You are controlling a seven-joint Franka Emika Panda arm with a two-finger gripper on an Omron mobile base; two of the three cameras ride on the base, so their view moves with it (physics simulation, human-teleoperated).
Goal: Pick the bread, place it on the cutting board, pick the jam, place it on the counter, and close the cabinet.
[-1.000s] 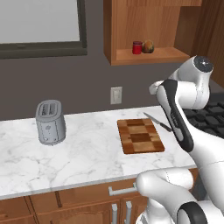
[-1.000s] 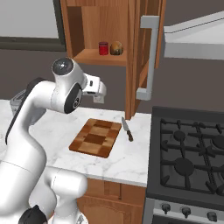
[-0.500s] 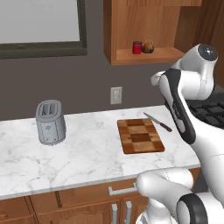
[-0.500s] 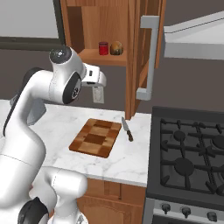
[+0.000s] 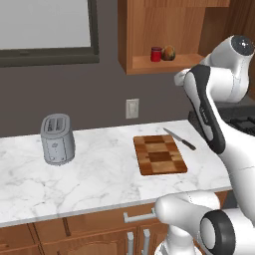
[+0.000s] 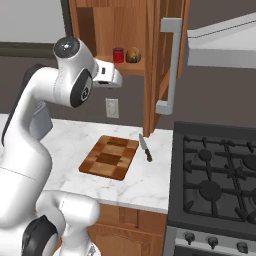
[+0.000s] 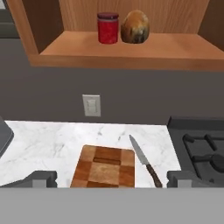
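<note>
On the open cabinet's (image 5: 164, 30) shelf, the red jam jar (image 7: 108, 27) stands just left of the golden-brown bread (image 7: 134, 26); both also show as jam (image 6: 118, 54) and bread (image 6: 132, 54). The checkered cutting board (image 5: 159, 154) lies bare on the white marble counter (image 5: 99, 174). My gripper (image 7: 111, 178) is open with nothing between its wide-apart fingertips (image 7: 41, 177). It hangs in the air above the board, short of the shelf and slightly below it. The hand (image 6: 112, 76) points toward the shelf. The cabinet door (image 6: 156, 65) stands open, edge-on, with its silver handle (image 6: 170, 65).
A knife (image 5: 179, 139) lies on the counter right of the board. A silver toaster (image 5: 57, 139) stands at the left. A gas stove (image 6: 220, 170) adjoins the counter on the right, under a range hood (image 6: 225, 45). A wall outlet (image 7: 91, 105) sits below the shelf.
The arm has lifted the hand from above the board up toward shelf height. Jam, bread, board and door have not moved.
</note>
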